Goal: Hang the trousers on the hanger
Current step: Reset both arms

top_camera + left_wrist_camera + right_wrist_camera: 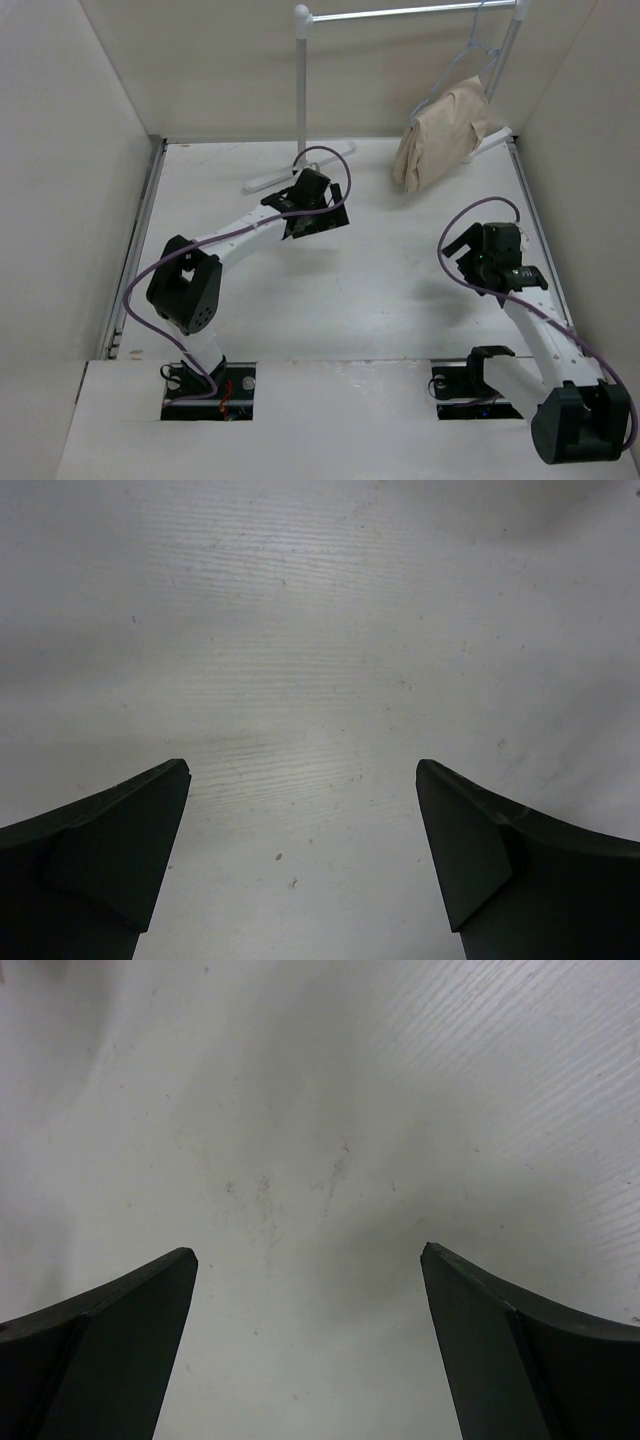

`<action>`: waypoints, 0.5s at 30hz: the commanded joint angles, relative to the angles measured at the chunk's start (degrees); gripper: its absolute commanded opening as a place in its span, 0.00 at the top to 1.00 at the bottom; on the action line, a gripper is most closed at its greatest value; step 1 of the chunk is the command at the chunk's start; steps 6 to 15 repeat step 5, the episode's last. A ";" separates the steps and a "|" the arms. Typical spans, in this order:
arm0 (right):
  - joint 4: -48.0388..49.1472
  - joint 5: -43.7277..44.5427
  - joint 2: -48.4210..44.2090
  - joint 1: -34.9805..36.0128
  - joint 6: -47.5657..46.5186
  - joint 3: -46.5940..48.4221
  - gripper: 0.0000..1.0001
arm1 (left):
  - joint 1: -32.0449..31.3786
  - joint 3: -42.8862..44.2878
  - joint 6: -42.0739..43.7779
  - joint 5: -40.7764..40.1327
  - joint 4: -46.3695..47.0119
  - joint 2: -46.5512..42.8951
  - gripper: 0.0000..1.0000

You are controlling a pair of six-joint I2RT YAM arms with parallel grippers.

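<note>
The beige trousers (442, 137) hang folded over the pale hanger (468, 60), whose hook is on the metal rail at the back right. My left gripper (318, 216) is open and empty over the table's middle back, well left of the trousers; in the left wrist view (302, 770) only bare table lies between its fingers. My right gripper (497, 262) is open and empty at the right, in front of the trousers; the right wrist view (308, 1252) shows only bare table.
A white-poled garment rack (301, 75) with a metal rail (410, 12) stands at the back, its white foot (268, 178) lying on the table near my left gripper. White walls enclose the table on the left, back and right.
</note>
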 commanded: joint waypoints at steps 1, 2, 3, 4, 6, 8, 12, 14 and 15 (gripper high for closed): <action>2.72 0.48 -0.33 1.25 -0.01 -0.19 0.00 | -1.12 1.14 -0.66 -1.61 -0.55 -1.09 0.00; 2.90 0.39 -0.24 1.51 -0.19 -0.19 0.00 | -1.39 1.58 -0.66 -2.05 -1.08 -1.00 0.00; 2.99 0.30 -0.24 1.77 -0.36 -0.19 0.00 | -1.56 2.11 -0.66 -2.66 -1.87 -1.00 0.00; 2.99 0.12 -0.24 1.95 -0.45 -0.19 0.00 | -1.83 2.46 -0.66 -3.36 -2.22 -1.00 0.00; 2.99 0.04 -0.24 2.04 -0.45 -0.19 0.00 | -2.00 2.55 -0.57 -3.98 -2.31 -1.26 0.00; 2.99 0.04 -0.24 2.04 -0.45 -0.19 0.00 | -2.00 2.55 -0.57 -3.98 -2.31 -1.26 0.00; 2.99 0.04 -0.24 2.04 -0.45 -0.19 0.00 | -2.00 2.55 -0.57 -3.98 -2.31 -1.26 0.00; 2.99 0.04 -0.24 2.04 -0.45 -0.19 0.00 | -2.00 2.55 -0.57 -3.98 -2.31 -1.26 0.00; 2.99 0.04 -0.24 2.04 -0.45 -0.19 0.00 | -2.00 2.55 -0.57 -3.98 -2.31 -1.26 0.00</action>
